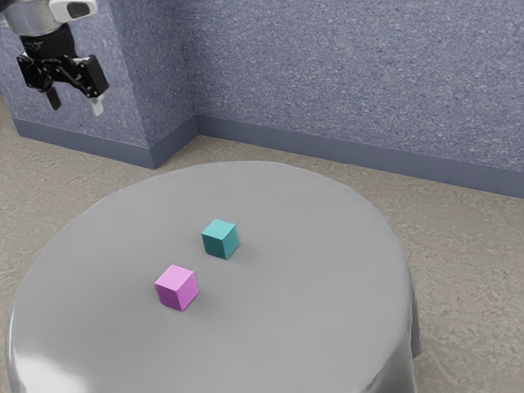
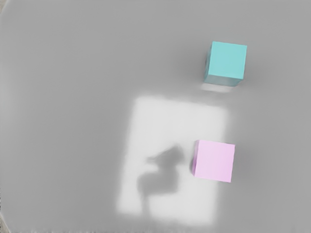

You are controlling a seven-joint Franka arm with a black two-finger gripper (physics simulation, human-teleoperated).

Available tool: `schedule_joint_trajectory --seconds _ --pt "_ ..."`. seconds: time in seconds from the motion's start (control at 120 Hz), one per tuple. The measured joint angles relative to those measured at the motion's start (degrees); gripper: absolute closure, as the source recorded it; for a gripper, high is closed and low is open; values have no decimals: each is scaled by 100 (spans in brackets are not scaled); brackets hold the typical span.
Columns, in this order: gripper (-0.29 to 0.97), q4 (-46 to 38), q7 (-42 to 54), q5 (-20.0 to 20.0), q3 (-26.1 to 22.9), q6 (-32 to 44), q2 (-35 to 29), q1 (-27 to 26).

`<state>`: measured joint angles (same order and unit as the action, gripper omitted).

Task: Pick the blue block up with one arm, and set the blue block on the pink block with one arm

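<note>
1. Room: speckled blue-grey walls [image 1: 344, 74], a darker baseboard [image 1: 368, 160] along the bottom, and a beige carpet floor [image 1: 467, 246].
2. A round grey table [image 1: 311, 246] takes up the lower part of the exterior view. The top is glossy and the sides hang down like a cloth.
3. The black gripper [image 1: 77, 105] is at the exterior view's upper left, high in the air and well apart from the table and both blocks.
4. The fingers [image 1: 97, 105] are spread wide with a clear gap between them. They hold nothing and touch nothing.
5. The blue block [image 1: 220, 238], teal in tone, sits flat on the table near its middle, untouched.
6. The pink block [image 1: 177, 286] is also flat on the table, near the blue block but not touching, with bare table between them. It sits toward the exterior view's lower left of the blue one.
7. The wrist view looks down on the table [image 2: 73, 97]. The blue block [image 2: 226, 63] and pink block [image 2: 214, 160] are seen from above, apart from each other.
8. A bright square light patch [image 2: 170, 126] lies on the table in the wrist view, and the pink block sits at its edge. A dark shadow [image 2: 163, 172] falls inside the patch, just beside the pink block.
9. The blue block is not on the pink block. Both rest on the table.
</note>
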<state>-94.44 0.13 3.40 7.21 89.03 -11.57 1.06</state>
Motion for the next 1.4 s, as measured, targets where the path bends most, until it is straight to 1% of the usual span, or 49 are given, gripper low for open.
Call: schedule_joint_trajectory --seconds 0.142,0.225,0.267,0.308,0.342,0.45,0.517,0.617,0.808,0.875,0.967,1.092,1.225,1.4 --pt "0 -76 5 21 -52 -9 -1 -8" --pt "0 -232 7 25 -126 51 112 -3" --pt "0 -229 8 -57 -138 190 304 -1" --pt "0 -258 -4 -285 -135 314 478 -4" --pt "0 -285 -25 -377 -138 395 614 -11" --pt "0 -275 -88 -600 -160 786 1373 -28" --pt "0 -213 -119 -675 -188 1173 1900 -33" --pt "0 -149 -147 -728 -289 1760 2519 -23" --pt "0 -68 -147 -817 -442 2734 3319 3" --pt "0 -153 -149 -911 -459 3007 3399 6" --pt "0 -624 -151 -1082 -466 3387 3326 -8" --pt "0 -853 -147 -1161 -571 3759 3325 -43" --pt "0 -1003 -41 -1038 -662 4047 3349 -51" --pt "0 -982 119 -847 -718 4265 3531 -49"
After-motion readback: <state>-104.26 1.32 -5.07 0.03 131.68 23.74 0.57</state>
